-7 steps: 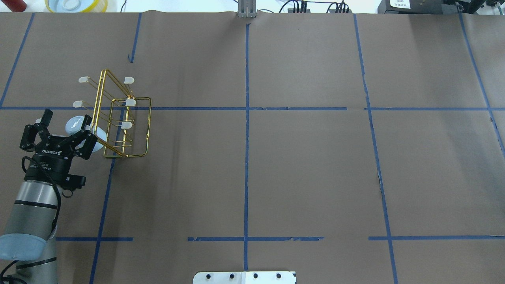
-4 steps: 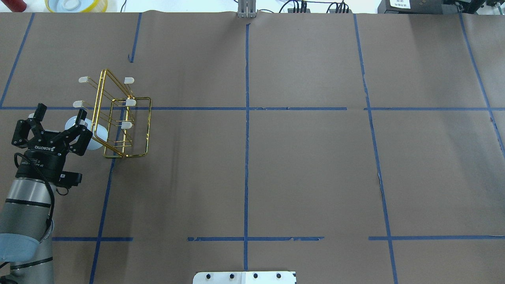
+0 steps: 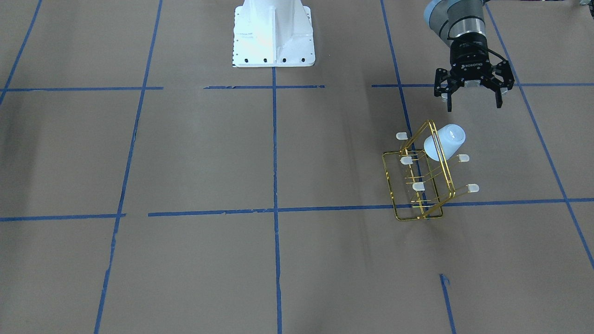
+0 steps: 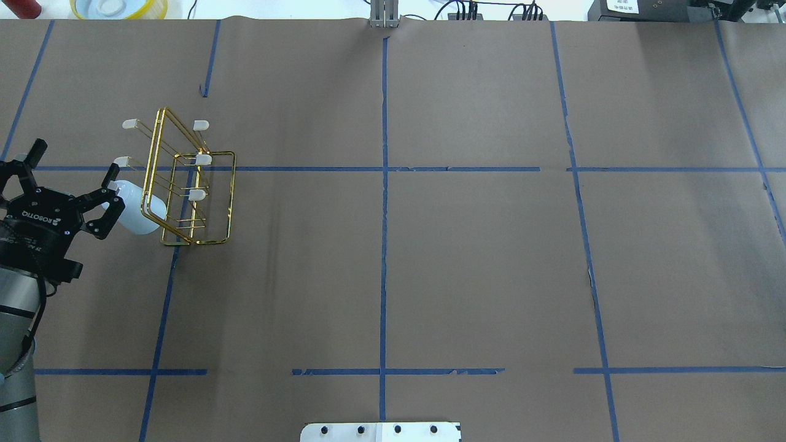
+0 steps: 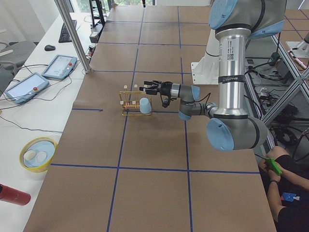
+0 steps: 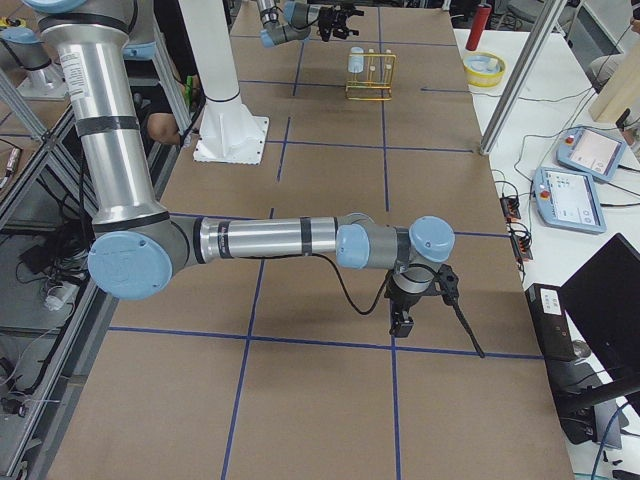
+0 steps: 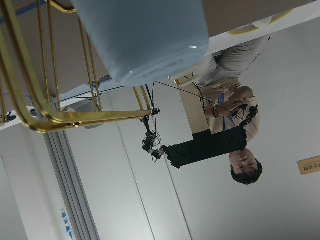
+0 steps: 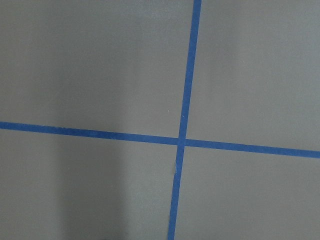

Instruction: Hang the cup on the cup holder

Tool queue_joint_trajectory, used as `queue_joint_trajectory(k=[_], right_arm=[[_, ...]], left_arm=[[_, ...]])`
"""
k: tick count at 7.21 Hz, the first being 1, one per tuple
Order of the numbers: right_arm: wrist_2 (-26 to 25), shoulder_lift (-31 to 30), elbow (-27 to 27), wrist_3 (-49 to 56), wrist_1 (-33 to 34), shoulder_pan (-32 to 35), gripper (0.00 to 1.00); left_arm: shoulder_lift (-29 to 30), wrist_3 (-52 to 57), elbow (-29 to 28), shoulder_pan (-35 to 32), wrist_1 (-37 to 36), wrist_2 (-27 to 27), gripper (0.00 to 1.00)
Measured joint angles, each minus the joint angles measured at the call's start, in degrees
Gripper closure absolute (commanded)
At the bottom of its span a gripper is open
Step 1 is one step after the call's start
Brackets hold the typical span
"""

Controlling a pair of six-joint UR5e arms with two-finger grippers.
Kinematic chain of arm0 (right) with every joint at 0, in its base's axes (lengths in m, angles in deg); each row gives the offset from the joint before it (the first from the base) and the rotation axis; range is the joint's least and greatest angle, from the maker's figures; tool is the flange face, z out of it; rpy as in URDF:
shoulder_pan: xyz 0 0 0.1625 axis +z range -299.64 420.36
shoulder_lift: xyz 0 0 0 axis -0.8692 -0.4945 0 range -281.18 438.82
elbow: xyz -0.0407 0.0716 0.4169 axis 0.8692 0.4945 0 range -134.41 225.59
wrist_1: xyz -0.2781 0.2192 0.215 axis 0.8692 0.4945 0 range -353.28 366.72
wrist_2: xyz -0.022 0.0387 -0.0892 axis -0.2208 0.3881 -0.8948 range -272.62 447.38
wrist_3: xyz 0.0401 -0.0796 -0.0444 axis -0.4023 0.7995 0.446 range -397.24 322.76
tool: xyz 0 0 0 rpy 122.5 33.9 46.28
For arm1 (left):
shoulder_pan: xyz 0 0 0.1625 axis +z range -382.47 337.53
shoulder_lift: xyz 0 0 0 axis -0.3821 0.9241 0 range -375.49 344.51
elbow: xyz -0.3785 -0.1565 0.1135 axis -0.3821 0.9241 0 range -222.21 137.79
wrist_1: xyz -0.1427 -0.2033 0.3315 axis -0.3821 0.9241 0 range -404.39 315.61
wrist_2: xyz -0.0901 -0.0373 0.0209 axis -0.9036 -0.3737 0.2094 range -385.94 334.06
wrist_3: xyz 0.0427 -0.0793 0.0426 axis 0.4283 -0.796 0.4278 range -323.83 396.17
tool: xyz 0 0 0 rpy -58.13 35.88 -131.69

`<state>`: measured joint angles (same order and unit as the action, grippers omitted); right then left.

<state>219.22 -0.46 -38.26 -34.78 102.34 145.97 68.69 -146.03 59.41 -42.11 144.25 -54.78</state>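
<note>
The pale blue-white cup (image 4: 137, 214) hangs tilted on a prong on the left side of the gold wire cup holder (image 4: 232, 196). It also shows in the front view (image 3: 444, 141) on the rack (image 3: 418, 186). My left gripper (image 4: 75, 159) is open and empty, just above the cup and apart from it; the front view (image 3: 474, 106) shows it the same way. The left wrist view looks up at the cup's base (image 7: 145, 40) and the rack's wire (image 7: 60, 117). My right gripper (image 6: 425, 320) shows only in the exterior right view, low over the table; it is open and empty.
Blue tape lines cross the brown paper table (image 4: 479, 258). A yellow bowl (image 4: 120, 7) and a red object (image 4: 21, 7) lie beyond the far left edge. The robot's white base (image 3: 273, 32) stands mid-table on my side. A person shows in the left wrist view (image 7: 225, 145).
My left gripper, which stood open around the cup, has risen up and away from it. The cup has stayed on the rack's prong.
</note>
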Motion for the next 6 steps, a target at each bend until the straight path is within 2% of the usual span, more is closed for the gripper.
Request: queue_joint_trajectory(k=[2,4,6], right_arm=[[0.00,0.00,0.00,0.00,0.00,0.00,0.00],[0.00,0.00,0.00,0.00,0.00,0.00,0.00],[0.00,0.00,0.00,0.00,0.00,0.00,0.00]], left_arm=[[-3.16,13.59,2.15,-5.17,-1.16,-6.65,0.00],[-4.98,31.52,2.74,-13.69,-1.29,-18.70,0.00],[-8.95,42.53,2.84,-19.49,-2.41,-31.21,0.00]])
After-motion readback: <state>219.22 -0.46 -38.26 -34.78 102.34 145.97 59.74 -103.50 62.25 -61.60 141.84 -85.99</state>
